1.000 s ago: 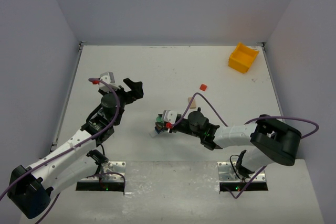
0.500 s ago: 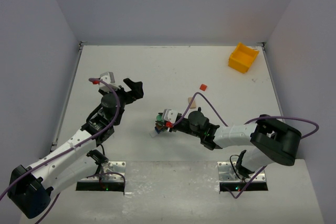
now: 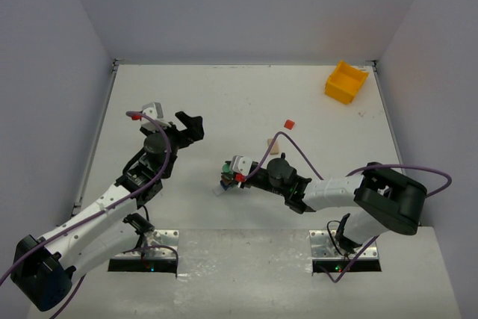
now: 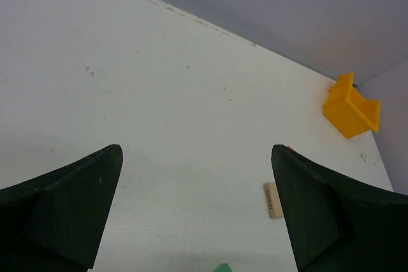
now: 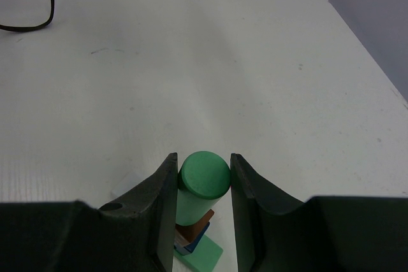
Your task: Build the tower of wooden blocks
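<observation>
1. Wood block tower (image 5: pixel 193 239) stands on the desk (image 5: pixel 191 62) directly beneath the right pincer (image 5: pixel 203 160), low between its fingers.
2. A green cylinder (image 5: pixel 203 183) is clamped in that pincer, apparently so that it can be steadied as the tower's top piece.
3. The tower's long axis runs near upright, and the cylinder's round end points up.
4. The left pincer (image 4: pixel 196 151) is spread wide and holds nothing. It is kept well apart from the tower, probably to leave room.

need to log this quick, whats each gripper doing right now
left gripper: open, holding nothing
right gripper: closed on the green cylinder block
</observation>
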